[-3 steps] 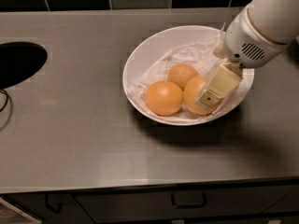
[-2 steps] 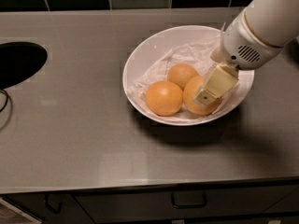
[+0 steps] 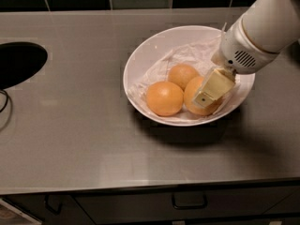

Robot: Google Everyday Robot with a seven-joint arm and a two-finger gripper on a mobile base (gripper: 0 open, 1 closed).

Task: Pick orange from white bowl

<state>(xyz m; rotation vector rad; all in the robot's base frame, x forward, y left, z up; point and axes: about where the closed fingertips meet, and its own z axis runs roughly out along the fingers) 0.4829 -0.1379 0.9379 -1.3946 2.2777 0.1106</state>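
Note:
The white bowl [image 3: 140, 60], lined with crumpled white paper, stands on the steel counter and holds three oranges. The orange [image 3: 191, 93], the largest and palest, lies at the bowl's right front. My gripper [image 3: 209, 92] reaches down from the upper right into the bowl, lies right on top of this orange and hides its right half. A deeper-orange one [image 3: 164, 98] lies to its left, touching it. The smallest one [image 3: 182, 74] lies behind them.
The grey steel counter [image 3: 75, 139] runs across the view, with a dark round opening [image 3: 18, 62] at the left edge and a cable [image 3: 3, 104] beside it. Dark tiles line the back wall. Drawers with a handle [image 3: 189, 203] sit below the front edge.
My gripper has barely shifted and stays on the right orange in the bowl. The oranges and the bowl have not moved.

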